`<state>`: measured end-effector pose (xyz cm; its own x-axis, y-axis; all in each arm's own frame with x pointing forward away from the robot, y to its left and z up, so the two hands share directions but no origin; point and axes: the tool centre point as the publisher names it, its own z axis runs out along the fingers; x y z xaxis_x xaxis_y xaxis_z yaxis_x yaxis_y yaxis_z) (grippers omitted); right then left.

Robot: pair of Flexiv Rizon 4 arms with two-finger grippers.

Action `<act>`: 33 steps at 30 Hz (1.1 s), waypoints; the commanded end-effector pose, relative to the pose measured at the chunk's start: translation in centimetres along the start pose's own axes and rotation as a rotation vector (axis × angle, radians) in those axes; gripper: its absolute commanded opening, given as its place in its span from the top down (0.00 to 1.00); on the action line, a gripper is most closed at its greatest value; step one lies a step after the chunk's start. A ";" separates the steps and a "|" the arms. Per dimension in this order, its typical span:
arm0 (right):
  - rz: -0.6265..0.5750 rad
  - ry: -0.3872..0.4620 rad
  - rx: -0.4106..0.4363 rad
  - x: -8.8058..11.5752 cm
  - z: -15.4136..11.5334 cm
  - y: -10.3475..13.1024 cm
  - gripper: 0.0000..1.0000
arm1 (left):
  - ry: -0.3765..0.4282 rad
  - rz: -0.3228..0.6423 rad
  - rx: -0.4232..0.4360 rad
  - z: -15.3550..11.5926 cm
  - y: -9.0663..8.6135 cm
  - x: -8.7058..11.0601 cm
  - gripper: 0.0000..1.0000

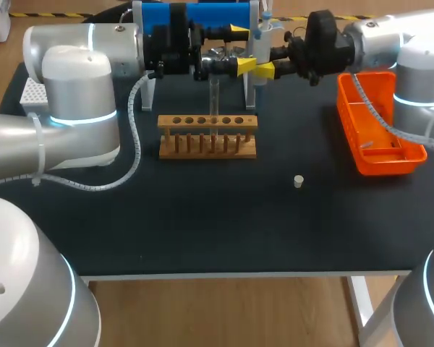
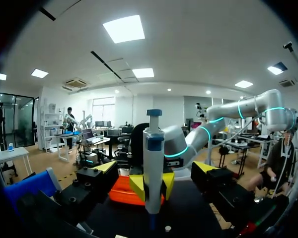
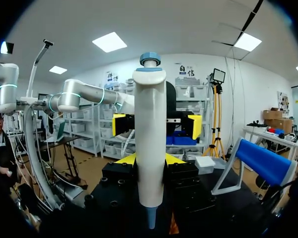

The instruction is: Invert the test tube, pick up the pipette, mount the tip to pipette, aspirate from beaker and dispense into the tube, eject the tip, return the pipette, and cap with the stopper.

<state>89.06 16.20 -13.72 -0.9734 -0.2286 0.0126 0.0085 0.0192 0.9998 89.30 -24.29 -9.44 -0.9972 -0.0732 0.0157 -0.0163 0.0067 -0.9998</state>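
**Head view:** At the bench's far edge, the right gripper [image 1: 263, 70] clamps the white, blue-capped pipette [image 1: 264, 36] upright. The left gripper [image 1: 240, 48] stands spread wide just beside it, holding nothing. The clear glass test tube [image 1: 214, 97] appears to stand in the wooden peg rack [image 1: 207, 144] just below, though it shows only faintly.

**Left wrist view:** The pipette stands dead ahead of the left gripper's parted fingers [image 2: 105, 167], and neither finger touches it.

**Right wrist view:** The right gripper's fingers press the pipette from both sides. The two grippers crowd each other here — an off-centre squeeze by the left gripper could twist the pipette loose and drop it onto the tube and rack.
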 end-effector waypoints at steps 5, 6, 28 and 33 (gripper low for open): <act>0.001 -0.002 0.001 -0.3 1.1 -0.1 1.00 | 0.003 -0.001 -0.002 0.0 0.0 -0.1 0.15; 0.001 -0.003 0.002 -0.3 1.2 -0.2 1.00 | 0.003 -0.001 -0.002 0.0 0.0 -0.1 0.16; -0.007 -0.047 -0.015 -0.8 2.5 0.1 1.00 | 0.003 -0.001 -0.002 0.0 0.0 -0.1 0.38; -0.003 -0.044 -0.018 -0.7 2.7 0.0 1.00 | 0.003 -0.001 -0.002 0.0 0.0 -0.1 0.47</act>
<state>89.20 18.87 -13.72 -0.9822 -0.1874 0.0086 0.0086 0.0010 1.0000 89.30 -24.29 -9.44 -0.9972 -0.0732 0.0157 -0.0163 0.0067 -0.9998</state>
